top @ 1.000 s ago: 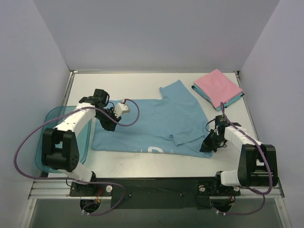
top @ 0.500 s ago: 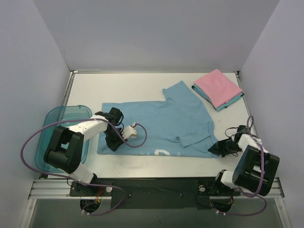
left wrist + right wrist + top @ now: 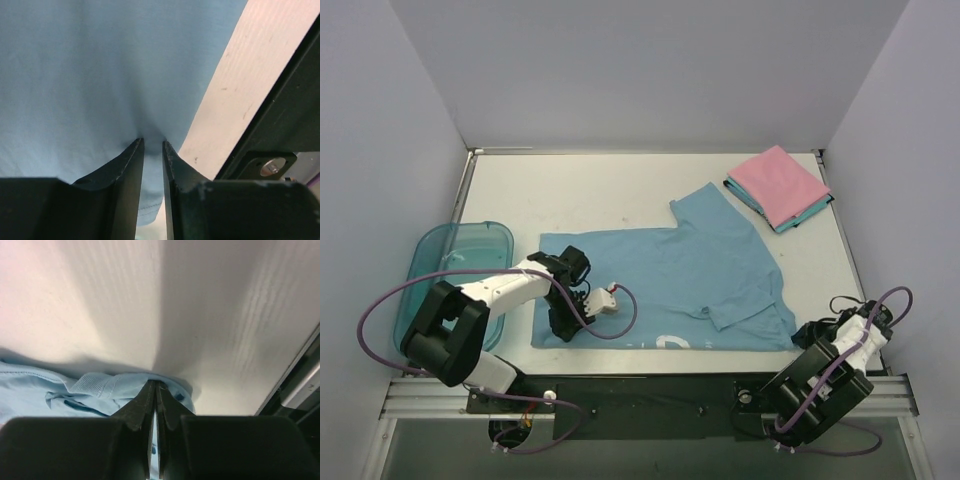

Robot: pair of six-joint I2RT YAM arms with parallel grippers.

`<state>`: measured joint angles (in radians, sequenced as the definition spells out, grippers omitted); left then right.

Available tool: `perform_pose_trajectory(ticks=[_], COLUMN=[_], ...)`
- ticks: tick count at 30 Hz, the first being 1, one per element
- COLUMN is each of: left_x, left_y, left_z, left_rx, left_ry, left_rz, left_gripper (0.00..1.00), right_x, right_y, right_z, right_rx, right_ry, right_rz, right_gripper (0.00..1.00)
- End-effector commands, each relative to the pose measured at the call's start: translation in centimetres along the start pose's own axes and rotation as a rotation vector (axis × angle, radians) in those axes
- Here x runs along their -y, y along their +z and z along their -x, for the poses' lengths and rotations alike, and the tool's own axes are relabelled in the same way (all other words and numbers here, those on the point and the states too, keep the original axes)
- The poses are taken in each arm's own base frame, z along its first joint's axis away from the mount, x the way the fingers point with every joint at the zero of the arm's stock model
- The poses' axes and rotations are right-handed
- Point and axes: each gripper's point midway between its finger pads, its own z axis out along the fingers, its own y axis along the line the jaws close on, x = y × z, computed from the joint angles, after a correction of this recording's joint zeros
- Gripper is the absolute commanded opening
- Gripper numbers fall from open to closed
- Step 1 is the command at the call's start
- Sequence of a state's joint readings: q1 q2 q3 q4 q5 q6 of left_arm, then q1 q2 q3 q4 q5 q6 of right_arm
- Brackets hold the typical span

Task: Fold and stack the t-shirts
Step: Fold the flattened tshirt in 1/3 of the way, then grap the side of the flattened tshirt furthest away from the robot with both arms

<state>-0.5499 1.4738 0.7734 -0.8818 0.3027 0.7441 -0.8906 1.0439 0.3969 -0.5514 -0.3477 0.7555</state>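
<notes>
My left tool [image 3: 152,143] rests slightly open on the blue shirt [image 3: 700,270] at its near hem; my right tool [image 3: 155,386] is clenched on its corner. Probably pulling it flat along the surface's [image 3: 600,190] near edge. Folded shirts [image 3: 778,185] sit in the far-right corner.

Spread t-shirt [image 3: 670,275] lies mid-desk [image 3: 570,190], toward 6 o'clock. Folded t-shirts [image 3: 778,187] are stacked at 1 o'clock, well apart. Bin [image 3: 423,248] sits at 9 o'clock. Left gripper [image 3: 562,325] is on the shirt's 7 o'clock corner, right gripper [image 3: 804,334] on its 5 o'clock corner.
</notes>
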Motion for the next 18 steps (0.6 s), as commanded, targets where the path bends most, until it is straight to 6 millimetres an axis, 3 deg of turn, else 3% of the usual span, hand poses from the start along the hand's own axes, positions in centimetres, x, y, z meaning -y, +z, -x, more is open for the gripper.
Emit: perform_pose_trajectory(ticks=[1, 5, 6, 7, 8, 9, 11, 12, 13, 14, 15, 16, 17, 18], left_x=[1.7, 0.8, 0.1, -0.2, -1.0, -1.7, -4.8, -5.9, -8.0, -9.3, -11.9, -13.5, -15.6, -17.0], left_y=[-1.1, -4.2, -5.7, -6.5, -8.1, -8.7, -11.3, -11.6, -12.5, -12.8, -13.4, -12.8, -14.1, -13.7], left_z=[-1.7, 1.1, 2.6, 3.3, 5.1, 5.5, 7.9, 8.0, 8.2, 7.9, 7.3, 6.8, 6.0, 5.8], left_rx=[-0.067, 0.013, 0.054, 0.084, 0.137, 0.16, 0.255, 0.268, 0.292, 0.298, 0.314, 0.294, 0.32, 0.314], left_ry=[-0.024, -0.015, -0.017, -0.03, -0.039, -0.084, -0.152, -0.19, -0.255, -0.297, -0.367, -0.404, -0.449, -0.479], left_rz=[-0.054, -0.004, 0.025, 0.032, 0.063, 0.077, 0.158, 0.17, 0.193, 0.211, 0.242, 0.238, 0.274, 0.262], left_gripper=[0.34, 0.45, 0.48, 0.49, 0.52, 0.54, 0.6, 0.61, 0.61, 0.61, 0.61, 0.61, 0.61, 0.61], right_x=[1.7, -2.7, -3.6, -5.4, -6.2, -8.5, -12.6, -14.7, -17.5, -19.0, -21.6, -24.7, -25.5, -28.3], right_y=[-0.4, -2.7, -3.2, -4.6, -5.2, -7.2, -10.4, -11.1, -13.6, -12.9, -15.1, -15.5, -13.1, -15.3], right_z=[-0.7, 0.5, 0.3, 1.4, 1.3, 2.0, 2.0, 0.8, 0.6, -1.2, -1.9, -4.4, -6.4, -7.7], right_rx=[-0.015, 0.012, 0.021, 0.084, 0.128, 0.2, 0.343, 0.37, 0.422, 0.383, 0.413, 0.36, 0.286, 0.307], right_ry=[-0.03, -0.137, -0.196, -0.255, -0.337, -0.384, -0.541, -0.644, -0.715, -0.812, -0.904, -1.015, -1.163, -1.277], right_rz=[-0.046, 0.101, 0.113, 0.134, 0.114, 0.156, 0.225, 0.254, 0.323, 0.312, 0.367, 0.41, 0.352, 0.414], right_gripper=[0.0, 0.06, 0.15, 0.2, 0.34, 0.39, 0.62, 0.85, 0.85, 0.85, 0.85, 0.84, 0.84, 0.84])
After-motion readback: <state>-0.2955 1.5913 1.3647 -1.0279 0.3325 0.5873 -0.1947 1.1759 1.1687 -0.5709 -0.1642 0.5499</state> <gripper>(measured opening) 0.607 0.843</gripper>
